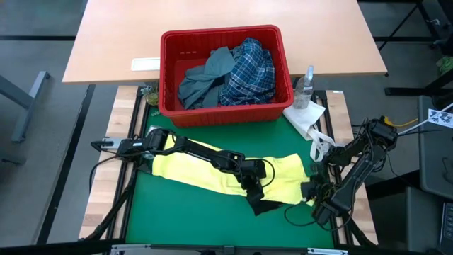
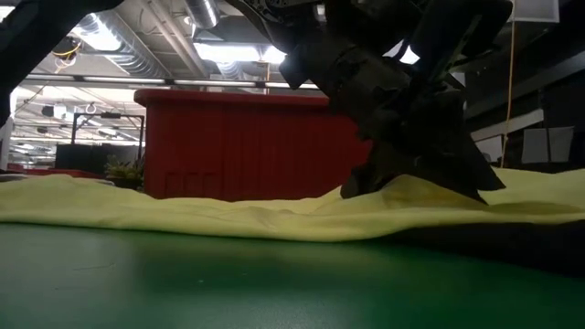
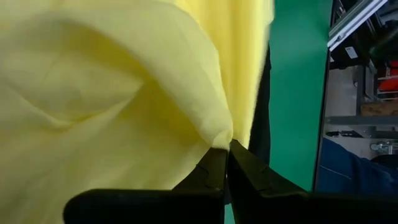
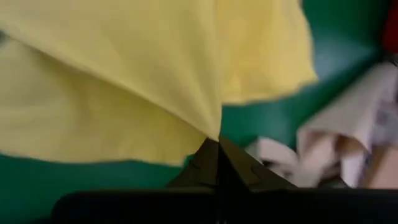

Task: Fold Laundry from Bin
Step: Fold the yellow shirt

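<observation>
A small yellow garment (image 1: pixel 212 170) lies spread across the green mat, and it also shows in the low view (image 2: pixel 183 210). My left gripper (image 1: pixel 256 193) reaches over it from the left and is shut on its cloth near the near edge. My right gripper (image 1: pixel 311 190) is shut on the garment's right end. The red bin (image 1: pixel 223 106) stands at the mat's far edge, also visible in the low view (image 2: pixel 238 146). It holds a grey-blue garment (image 1: pixel 205 78) and a plaid shirt (image 1: pixel 251 71). My left gripper pinches a raised fold of the yellow cloth (image 3: pixel 222 132) between its two fingertips, slanting down from the table's left. The cloth bunches up toward the fingers, and the rest lies on the mat. My right gripper pinches the yellow garment's edge (image 4: pixel 214 127) at its right end between the fingertips, slanting down. The cloth draws up to a point at the fingers and spreads away from them; the rest lies on the mat.
A white paper towel (image 1: pixel 306 117) and a clear spray bottle (image 1: pixel 305 85) sit at the mat's far right corner, beside the bin. Bare green mat (image 1: pixel 184 212) lies toward the near edge. A wooden table (image 1: pixel 212 21) stands beyond the bin.
</observation>
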Controlling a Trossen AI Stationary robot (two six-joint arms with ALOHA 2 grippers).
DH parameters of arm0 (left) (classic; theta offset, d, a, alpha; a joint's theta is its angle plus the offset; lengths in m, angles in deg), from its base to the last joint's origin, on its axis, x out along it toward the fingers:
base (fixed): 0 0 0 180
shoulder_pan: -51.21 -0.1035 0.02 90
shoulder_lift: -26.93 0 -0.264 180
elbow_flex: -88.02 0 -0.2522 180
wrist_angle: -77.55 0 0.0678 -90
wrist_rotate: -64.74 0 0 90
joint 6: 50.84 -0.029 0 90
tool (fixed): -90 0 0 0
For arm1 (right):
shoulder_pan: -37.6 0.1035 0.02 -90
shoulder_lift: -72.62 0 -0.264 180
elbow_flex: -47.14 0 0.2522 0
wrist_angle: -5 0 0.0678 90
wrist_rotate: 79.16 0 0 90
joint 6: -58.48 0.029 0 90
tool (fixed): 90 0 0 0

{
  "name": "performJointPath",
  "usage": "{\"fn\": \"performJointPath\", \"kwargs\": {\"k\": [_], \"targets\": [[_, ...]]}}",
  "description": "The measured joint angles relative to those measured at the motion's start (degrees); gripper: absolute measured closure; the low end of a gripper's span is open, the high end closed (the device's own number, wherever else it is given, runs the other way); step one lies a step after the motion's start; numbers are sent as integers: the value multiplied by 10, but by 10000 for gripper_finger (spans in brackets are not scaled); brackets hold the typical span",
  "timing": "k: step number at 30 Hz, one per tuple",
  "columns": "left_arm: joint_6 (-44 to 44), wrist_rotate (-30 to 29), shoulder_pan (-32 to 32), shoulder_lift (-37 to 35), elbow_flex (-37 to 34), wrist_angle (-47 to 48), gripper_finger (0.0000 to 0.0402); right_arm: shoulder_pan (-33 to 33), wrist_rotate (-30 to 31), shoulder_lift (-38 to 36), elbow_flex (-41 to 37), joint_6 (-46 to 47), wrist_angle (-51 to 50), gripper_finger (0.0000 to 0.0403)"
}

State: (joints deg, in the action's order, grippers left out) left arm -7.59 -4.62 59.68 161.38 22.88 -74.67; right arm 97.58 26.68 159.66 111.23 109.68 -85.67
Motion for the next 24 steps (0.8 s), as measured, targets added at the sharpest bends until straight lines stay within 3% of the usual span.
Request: {"fn": "performJointPath", "kwargs": {"k": [14,24], "targets": [[12,-9,-4,-3,0,-13,395,0,-29,1,6,11,-41,400],[-60,-49,6,-3,0,-10,308,0,-30,1,5,11,-42,401]]}}
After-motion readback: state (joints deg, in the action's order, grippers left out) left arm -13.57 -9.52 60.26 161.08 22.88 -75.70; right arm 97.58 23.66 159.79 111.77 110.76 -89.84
